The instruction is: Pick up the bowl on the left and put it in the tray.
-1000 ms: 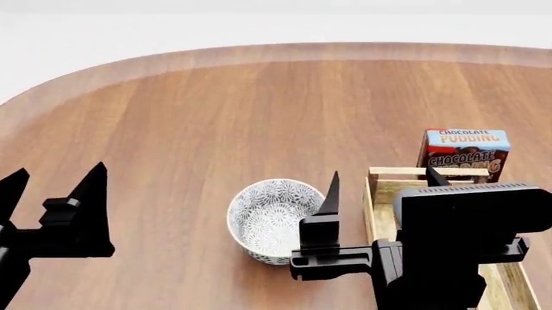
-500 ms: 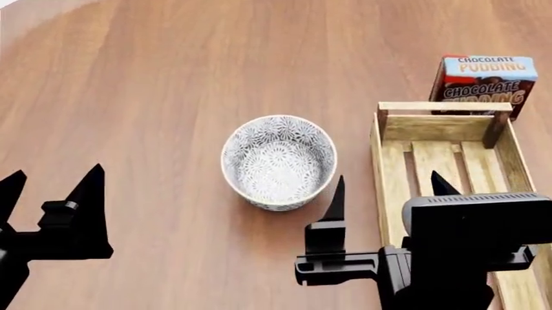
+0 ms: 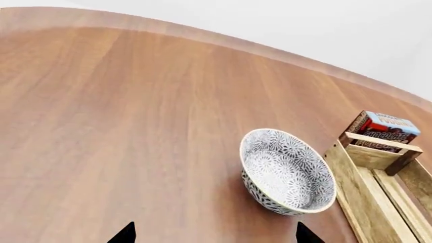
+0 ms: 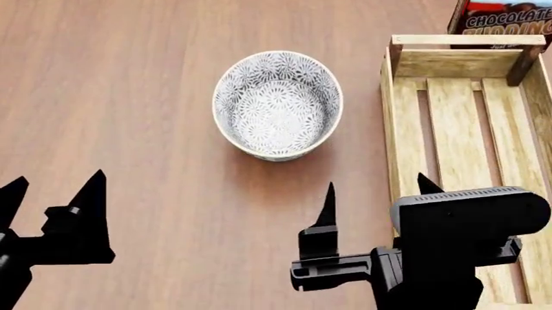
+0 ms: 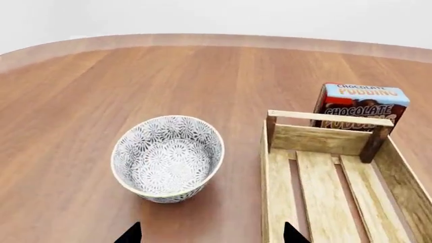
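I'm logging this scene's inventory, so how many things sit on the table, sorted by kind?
Bowls: 1, the patterned bowl
Wooden crates: 1, the tray
Boxes: 1, the chocolate pudding box
Total: 3

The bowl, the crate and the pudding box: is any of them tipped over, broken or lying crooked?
Nothing stands out. The bowl stands upright and empty on the table, apart from the crate. The crate lies flat and empty, and the pudding box stands upright behind its far end. Both grippers are open, short of the bowl.
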### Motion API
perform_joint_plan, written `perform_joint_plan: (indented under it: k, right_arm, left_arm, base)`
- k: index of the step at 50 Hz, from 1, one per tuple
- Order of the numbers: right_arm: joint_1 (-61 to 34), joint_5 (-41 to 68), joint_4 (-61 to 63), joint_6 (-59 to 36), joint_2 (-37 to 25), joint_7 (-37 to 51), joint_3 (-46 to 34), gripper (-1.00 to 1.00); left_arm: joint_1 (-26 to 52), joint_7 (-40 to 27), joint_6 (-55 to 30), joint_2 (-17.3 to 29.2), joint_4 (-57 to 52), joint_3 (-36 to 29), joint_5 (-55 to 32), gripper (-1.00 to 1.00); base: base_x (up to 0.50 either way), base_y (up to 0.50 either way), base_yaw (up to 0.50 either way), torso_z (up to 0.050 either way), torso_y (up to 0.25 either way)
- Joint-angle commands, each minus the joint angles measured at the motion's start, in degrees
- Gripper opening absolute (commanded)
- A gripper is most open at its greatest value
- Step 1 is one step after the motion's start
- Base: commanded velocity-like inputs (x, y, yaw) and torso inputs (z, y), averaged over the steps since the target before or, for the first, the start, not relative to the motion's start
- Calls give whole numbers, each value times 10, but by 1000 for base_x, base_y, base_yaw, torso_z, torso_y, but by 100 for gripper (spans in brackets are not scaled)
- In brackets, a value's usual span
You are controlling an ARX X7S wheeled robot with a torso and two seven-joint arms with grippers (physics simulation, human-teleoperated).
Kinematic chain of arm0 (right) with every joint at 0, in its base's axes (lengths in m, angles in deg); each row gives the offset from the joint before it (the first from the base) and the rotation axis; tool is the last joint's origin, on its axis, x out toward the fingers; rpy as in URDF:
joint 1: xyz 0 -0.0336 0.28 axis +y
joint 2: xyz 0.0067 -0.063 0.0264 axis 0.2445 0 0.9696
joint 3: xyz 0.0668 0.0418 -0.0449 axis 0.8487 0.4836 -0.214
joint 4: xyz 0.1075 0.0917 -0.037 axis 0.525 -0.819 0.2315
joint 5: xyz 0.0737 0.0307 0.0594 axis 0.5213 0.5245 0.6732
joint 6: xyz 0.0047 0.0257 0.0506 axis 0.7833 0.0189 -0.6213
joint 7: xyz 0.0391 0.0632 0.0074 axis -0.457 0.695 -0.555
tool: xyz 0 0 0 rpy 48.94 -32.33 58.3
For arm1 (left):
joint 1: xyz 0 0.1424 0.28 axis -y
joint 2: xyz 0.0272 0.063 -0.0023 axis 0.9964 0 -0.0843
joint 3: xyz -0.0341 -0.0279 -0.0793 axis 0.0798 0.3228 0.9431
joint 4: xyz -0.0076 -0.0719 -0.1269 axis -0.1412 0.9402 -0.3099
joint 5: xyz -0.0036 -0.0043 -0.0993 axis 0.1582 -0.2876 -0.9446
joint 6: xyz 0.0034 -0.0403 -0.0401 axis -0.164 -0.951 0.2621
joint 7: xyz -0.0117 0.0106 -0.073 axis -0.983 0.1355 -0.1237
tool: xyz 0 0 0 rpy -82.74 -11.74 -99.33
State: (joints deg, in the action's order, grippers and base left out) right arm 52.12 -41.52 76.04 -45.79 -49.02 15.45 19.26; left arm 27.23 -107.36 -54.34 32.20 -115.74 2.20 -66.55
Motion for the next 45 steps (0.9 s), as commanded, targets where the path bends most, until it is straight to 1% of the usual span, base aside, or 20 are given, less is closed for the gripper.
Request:
perform_joint_plan:
  k: [1, 3, 4, 6, 7, 8, 9, 10, 11, 12, 15, 19, 20, 27, 33, 34, 38, 39, 43, 45]
  right_arm:
    - [-66, -46, -79, 31, -54, -59, -89, 100]
    - [-95, -88, -105, 56, -84, -88, -155, 100]
    - [-111, -124, -123, 77, -99, -94, -196, 100]
    - [-135, -153, -150, 94, -111, -112, -238, 100]
    - [-166, -182, -187, 117, -121, -137, -280, 100]
    - [-176, -180, -201, 123, -122, -153, -287, 100]
    - [-195, -189, -221, 132, -129, -181, -315, 100]
    - [-205, -199, -235, 138, -129, -188, -328, 100]
    - [-216, -189, -253, 142, -127, -212, -333, 100]
    - [-231, -243, -262, 188, -147, -231, -393, 100]
    - [-264, -272, -293, 198, -147, -263, -437, 100]
    - [-307, -284, -357, 214, -130, -297, -462, 100]
    - [-319, -301, -376, 230, -129, -304, -479, 100]
    - [-363, -331, -435, 271, -115, -353, -530, 100]
    - [-395, -355, -497, 307, -99, -366, -554, 100]
    - [-402, -368, -510, 328, -99, -367, -564, 100]
    - [-420, -375, -542, 342, -89, -376, -573, 100]
    - [-429, -387, -553, 352, -87, -387, -588, 100]
    - [-437, -396, -590, 367, -72, -390, -601, 100]
    - [-442, -408, -615, 389, -66, -393, -616, 100]
  left_arm:
    - [-27, 8, 21, 3, 5, -12, 13, 100]
    - [-39, 15, 32, 2, 13, -14, 21, 100]
    - [-49, 25, 52, 4, 18, -22, 38, 100]
    - [-65, 35, 83, 8, 24, -40, 73, 100]
    - [-81, 47, 103, 7, 33, -43, 81, 100]
    - [-87, 50, 113, 7, 38, -47, 91, 100]
    - [-95, 58, 129, 8, 45, -53, 103, 100]
    - [-101, 61, 137, 7, 50, -55, 108, 100]
    - [-107, 62, 142, 5, 57, -56, 112, 100]
    - [-115, 70, 154, 6, 64, -60, 119, 100]
    - [-129, 78, 183, 6, 73, -66, 138, 100]
    - [-141, 82, 207, 5, 85, -70, 155, 100]
    - [-143, 82, 209, 5, 86, -71, 156, 100]
    - [-141, 77, 213, 10, 88, -71, 163, 100]
    - [-138, 73, 208, 14, 83, -67, 158, 100]
    - [-138, 72, 208, 15, 82, -67, 158, 100]
    - [-137, 70, 208, 17, 80, -66, 158, 100]
    - [-137, 69, 208, 18, 79, -66, 158, 100]
    - [-138, 68, 210, 18, 78, -65, 157, 100]
    - [-138, 67, 210, 19, 79, -65, 157, 100]
  base:
    - [0, 0, 0, 0, 0]
    - [0, 0, 0, 0, 0]
    - [0, 0, 0, 0, 0]
    - [0, 0, 0, 0, 0]
    - [0, 0, 0, 0, 0]
    - [0, 0, 0, 0, 0]
    - [0, 0, 0, 0, 0]
    - [0, 0, 0, 0, 0]
    - [0, 0, 0, 0, 0]
    - [0, 0, 0, 0, 0]
    - [0, 0, 0, 0, 0]
    - [0, 0, 0, 0, 0]
    - [0, 0, 0, 0, 0]
    - [0, 0, 0, 0, 0]
    - [0, 0, 0, 0, 0]
    - [0, 0, 0, 0, 0]
    - [0, 0, 0, 0, 0]
    - [0, 0, 0, 0, 0]
    - [0, 0, 0, 0, 0]
    - [0, 0, 0, 0, 0]
